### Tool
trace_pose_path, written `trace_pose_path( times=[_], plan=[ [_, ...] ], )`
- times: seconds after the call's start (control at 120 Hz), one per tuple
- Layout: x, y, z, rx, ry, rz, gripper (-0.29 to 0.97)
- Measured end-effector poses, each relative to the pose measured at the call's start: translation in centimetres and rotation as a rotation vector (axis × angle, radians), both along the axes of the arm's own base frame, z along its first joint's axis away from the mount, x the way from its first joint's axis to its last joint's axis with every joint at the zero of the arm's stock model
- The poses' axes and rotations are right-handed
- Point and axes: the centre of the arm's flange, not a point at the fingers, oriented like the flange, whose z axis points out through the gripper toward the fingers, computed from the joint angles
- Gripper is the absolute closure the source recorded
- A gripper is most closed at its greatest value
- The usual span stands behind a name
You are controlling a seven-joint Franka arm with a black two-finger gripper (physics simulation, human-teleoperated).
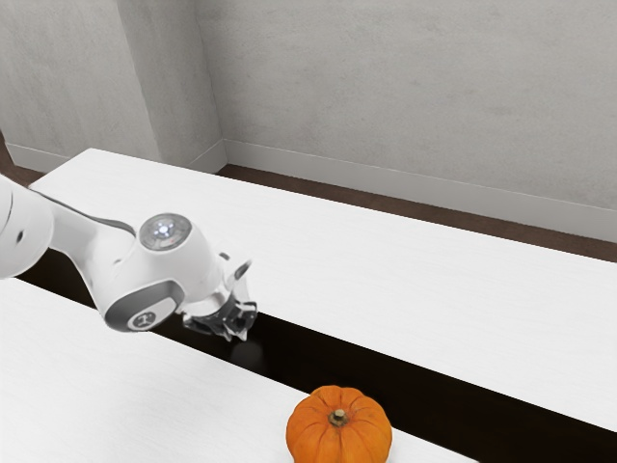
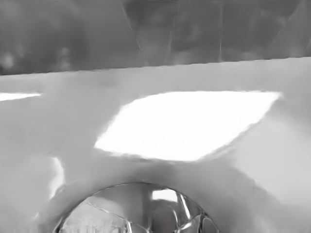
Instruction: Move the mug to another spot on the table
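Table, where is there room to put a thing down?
The far table is bare all the way from the wall side to the dark gap. The near table has a bare patch between the arm and the pumpkin. It is tight right by the pumpkin.

Orange pumpkin (image 1: 338,439), white table (image 1: 386,260), silvery mug (image 2: 136,211)

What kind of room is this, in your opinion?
Probably a plain, sparsely furnished simulated room: a long white table, bare grey walls and a dark wooden floor.
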Motion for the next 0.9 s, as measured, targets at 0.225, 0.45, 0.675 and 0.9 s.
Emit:
trace_pose_path(
  times=[0.225,0.45,0.675,0.9],
  plan=[
    [-1.0,0.8,0.5,-0.016,0.010,0.112,0.77],
    [1.3,1.9,1.6,0.027,0.051,0.233,0.79],
    [0.9,-0.8,-0.4,0.157,0.138,0.227,0.79],
    [0.5,-1.3,-1.2,0.244,0.119,0.244,0.79]
  ],
)
